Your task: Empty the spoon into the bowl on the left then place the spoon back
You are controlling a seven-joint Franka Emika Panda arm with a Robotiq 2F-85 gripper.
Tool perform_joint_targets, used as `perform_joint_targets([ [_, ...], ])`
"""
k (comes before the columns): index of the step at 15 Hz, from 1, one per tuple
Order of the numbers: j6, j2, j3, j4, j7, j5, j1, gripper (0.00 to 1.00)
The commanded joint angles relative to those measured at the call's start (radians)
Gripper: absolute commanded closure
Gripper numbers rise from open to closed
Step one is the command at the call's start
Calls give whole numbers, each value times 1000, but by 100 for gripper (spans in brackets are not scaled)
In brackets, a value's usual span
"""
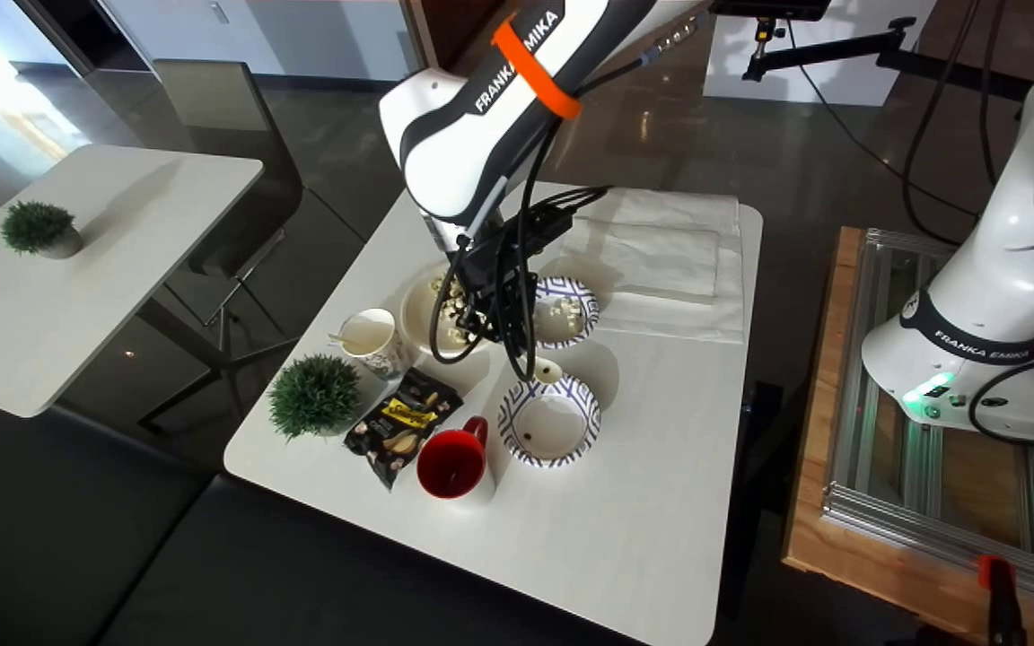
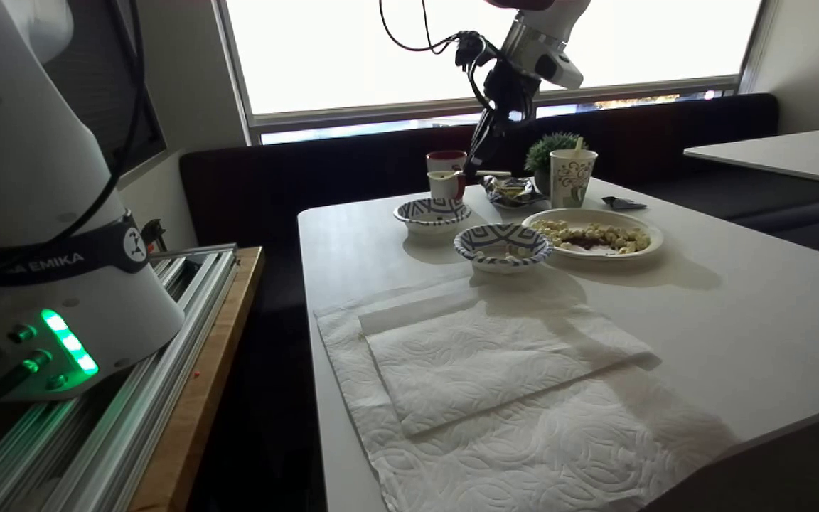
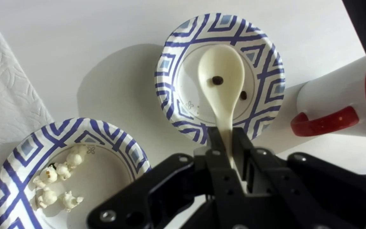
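A cream spoon [image 3: 222, 63] is held over a blue-patterned paper bowl [image 3: 273, 76], with one dark bean [image 3: 217, 80] in its hollow. Another dark bean [image 3: 243, 95] lies in that bowl. My gripper [image 3: 225, 133] is shut on the spoon's handle. In both exterior views the spoon [image 1: 547, 370] [image 2: 443, 175] is above the table, near that bowl [image 1: 591, 422] [image 2: 432, 213]; the gripper shows there too [image 1: 517, 350] [image 2: 471, 167]. A second patterned bowl [image 3: 11, 194] with several popcorn pieces stands beside it, also seen in both exterior views [image 1: 591, 309] [image 2: 502, 233].
A white mug with red inside and handle [image 1: 452, 467] stands close to the bean bowl. A black snack bag [image 1: 405, 417], a potted plant [image 1: 315, 395], a paper cup [image 1: 372, 336] and a popcorn plate [image 2: 655, 238] are nearby. Paper towels [image 2: 509, 355] cover one table end.
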Motion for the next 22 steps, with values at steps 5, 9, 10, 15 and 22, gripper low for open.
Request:
perform_joint_targets([
  [5,164,-24,-23,-53,249,-180,145,97],
  [9,257,-40,-49,-88,396,-310,189,97],
  [10,281,-47,-58,-99,432,-346,198,97],
  [15,385,-83,-91,-153,619,-545,247,97],
  [22,388,-141,-85,-213,882,-786,303,97],
])
